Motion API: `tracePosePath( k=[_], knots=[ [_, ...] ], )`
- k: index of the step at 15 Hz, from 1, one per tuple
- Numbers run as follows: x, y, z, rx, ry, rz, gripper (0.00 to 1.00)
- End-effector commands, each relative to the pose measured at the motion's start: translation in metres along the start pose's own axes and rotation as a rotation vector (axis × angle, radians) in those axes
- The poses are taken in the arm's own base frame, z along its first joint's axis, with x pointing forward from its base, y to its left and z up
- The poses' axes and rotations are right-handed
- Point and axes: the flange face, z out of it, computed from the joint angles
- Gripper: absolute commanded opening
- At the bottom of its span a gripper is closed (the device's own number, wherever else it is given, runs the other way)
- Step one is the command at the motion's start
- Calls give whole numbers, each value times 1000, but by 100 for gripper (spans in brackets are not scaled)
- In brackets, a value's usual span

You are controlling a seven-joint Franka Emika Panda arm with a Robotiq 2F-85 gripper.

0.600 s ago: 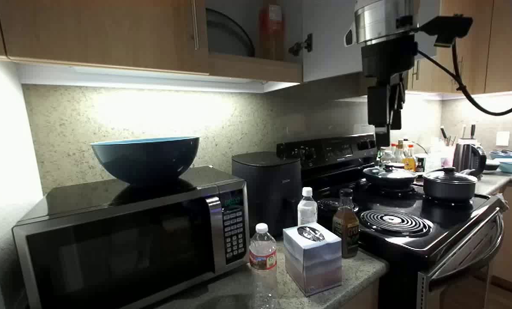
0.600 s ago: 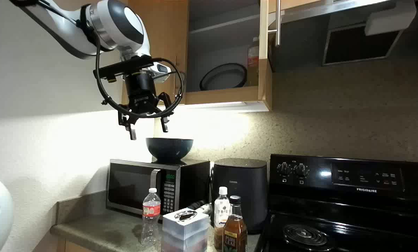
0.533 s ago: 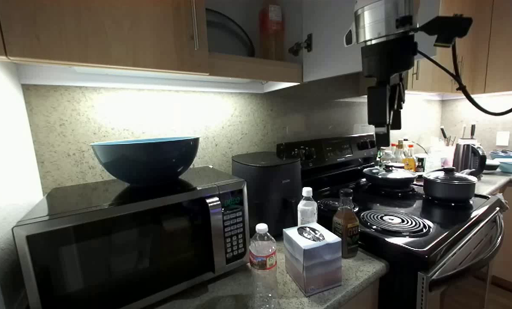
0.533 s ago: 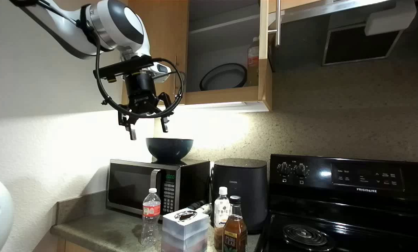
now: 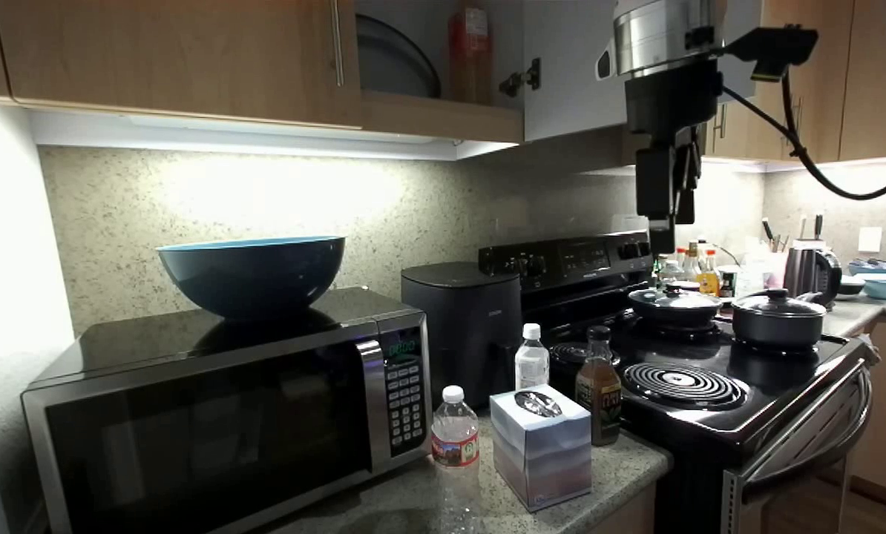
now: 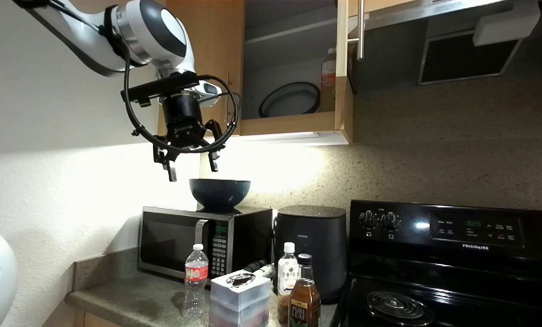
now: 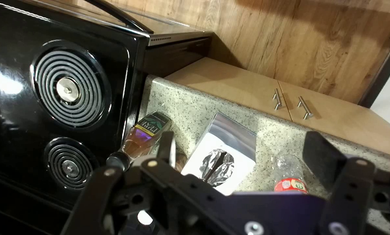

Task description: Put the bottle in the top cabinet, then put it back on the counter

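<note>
The pincer is spread wide, with nothing gripped, well above the counter. There the red-banded clear plastic bottle is stood upright, near the front of the microwave and apart from the nearby tissue box. The pick-up is judged to be the step in hand, though a finished return cannot be ruled out. The pincer is best centred over the bottle before being lowered, with the tissue box given room; the thin-looking plastic should be squeezed only lightly, so that it can be carried uncrushed to the open top cabinet.
</note>
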Motion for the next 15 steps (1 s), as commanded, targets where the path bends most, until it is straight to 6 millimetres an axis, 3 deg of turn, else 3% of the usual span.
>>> tracePosePath(
  k=[1, 11, 12, 15],
  knots=[
    [5, -3, 2, 5, -3, -20, 100],
    [82, -45, 34, 63, 81, -162, 100],
    [67, -43, 31, 48, 76, -129, 100],
    [81, -46, 38, 55, 64, -136, 100]
  ],
)
